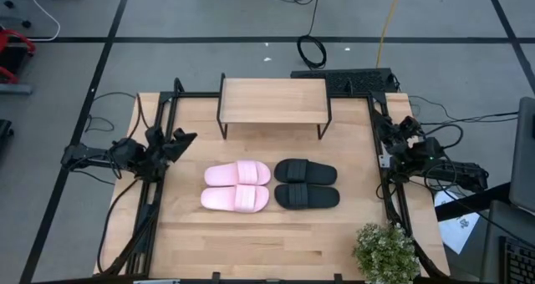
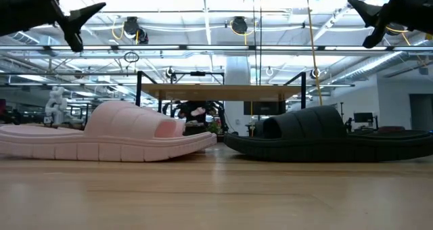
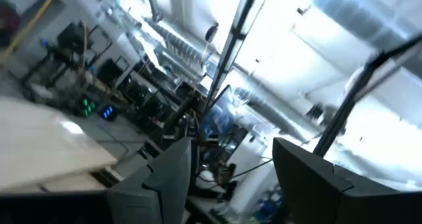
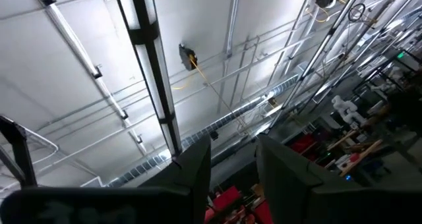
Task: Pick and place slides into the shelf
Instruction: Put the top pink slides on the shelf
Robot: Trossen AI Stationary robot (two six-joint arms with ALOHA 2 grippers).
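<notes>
Two pale pink slides (image 1: 236, 185) lie side by side on their soles near the table's middle, and two black slides (image 1: 307, 184) lie right of them. In the low view, the pink slide (image 2: 115, 132) and the black slide (image 2: 318, 134) stand before the shelf (image 2: 220, 91). The shelf (image 1: 273, 100) stands on its thin black legs near the far edge. My left gripper (image 1: 182, 139) hangs raised at the left side, open, left of the pink pair. My right gripper (image 1: 383, 124) hangs raised at the right side, open. Both wrist views point up at the ceiling.
A potted plant (image 1: 385, 251) stands at the table's near right corner. Black frame rails (image 1: 159, 192) run along both sides of the table. A black slab (image 1: 347, 79) lies behind the shelf's right end. Bare wood (image 1: 267, 238) lies near the slides.
</notes>
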